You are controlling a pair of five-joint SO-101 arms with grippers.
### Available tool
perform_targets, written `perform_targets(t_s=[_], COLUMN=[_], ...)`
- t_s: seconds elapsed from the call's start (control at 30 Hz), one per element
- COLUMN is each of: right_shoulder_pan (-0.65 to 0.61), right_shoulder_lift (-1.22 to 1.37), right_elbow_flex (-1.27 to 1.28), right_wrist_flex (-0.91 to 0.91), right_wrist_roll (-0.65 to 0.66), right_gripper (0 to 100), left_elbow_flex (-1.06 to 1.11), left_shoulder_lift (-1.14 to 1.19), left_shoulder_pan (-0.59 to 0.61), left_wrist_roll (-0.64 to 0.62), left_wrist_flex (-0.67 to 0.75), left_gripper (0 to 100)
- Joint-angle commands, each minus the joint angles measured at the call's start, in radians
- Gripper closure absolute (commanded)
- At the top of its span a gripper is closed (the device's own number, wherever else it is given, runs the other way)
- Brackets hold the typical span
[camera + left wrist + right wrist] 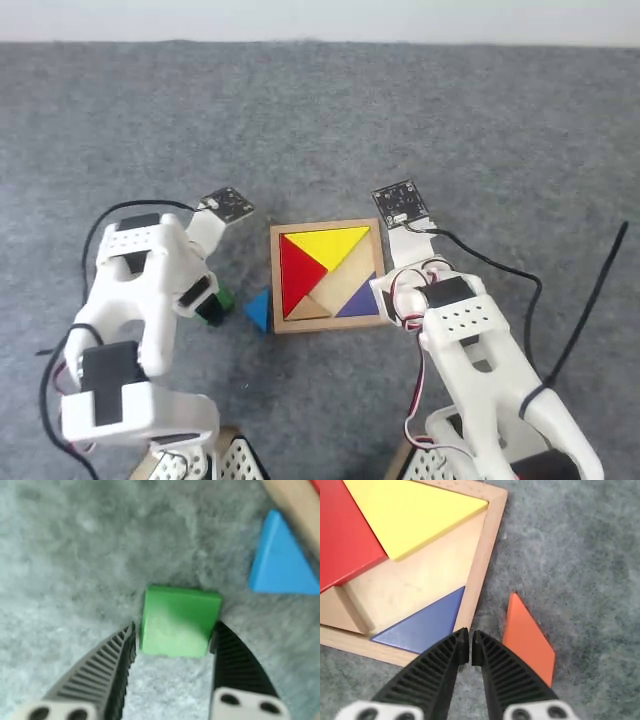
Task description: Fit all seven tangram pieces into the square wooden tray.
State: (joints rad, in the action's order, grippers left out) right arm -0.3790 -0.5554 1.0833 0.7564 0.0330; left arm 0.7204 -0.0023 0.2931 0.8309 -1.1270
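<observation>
We see the tray (376,262), a square of pale wood with a raised rim, near the middle of the grey table (450,130), and it's partly filled. A big yellow triangle (325,244) lies along its far edge. A big red triangle (297,275) runs down its left edge, and the two meet along a slanted side. A smaller violet-blue triangle (422,625) sits in the near right corner. Bare wood shows between them.

Three pieces are out on the table. A light blue triangle (259,310) lies just beside the tray's left edge, at the near corner. Further left is the green square (180,620), flat and glossy. The left pincer (173,632) is spread wide around it, a ribbed fingertip (120,652) at each side of its near edge. We cannot tell whether they press it.

On the other side, an orange parallelogram (527,635) lies just off the tray's right edge. The right pincer (470,639) hangs over the table between that piece and the tray's near right corner, closed to a thin slit with nothing in it.
</observation>
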Motion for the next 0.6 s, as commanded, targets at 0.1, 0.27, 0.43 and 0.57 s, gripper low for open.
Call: perform_targets(t_s=[0.1, 0.27, 0.43, 0.57], right_shoulder_pan=[0.004, 0.004, 0.004, 0.004], right_shoulder_lift=[-0.005, -0.005, -0.005, -0.005], right_elbow_flex=[-0.058, -0.058, -0.058, -0.058], right_wrist_flex=[-0.002, -0.002, 0.002, 0.001], right_wrist_roll=[0.012, 0.012, 0.012, 0.012], right_gripper=[96.5, 96.5, 96.5, 96.5], left_elbow_flex=[0.004, 0.007, 0.038, 0.038], left_shoulder_lift=[-0.048, -0.049, -0.061, -0.061], left_shoulder_pan=[-0.038, -0.023, -0.031, -0.025], left_wrist_roll=[-0.046, -0.051, -0.080, -0.080], left_wrist_flex=[0.025, 0.038, 0.041, 0.057], left_gripper=[76, 77, 83, 85])
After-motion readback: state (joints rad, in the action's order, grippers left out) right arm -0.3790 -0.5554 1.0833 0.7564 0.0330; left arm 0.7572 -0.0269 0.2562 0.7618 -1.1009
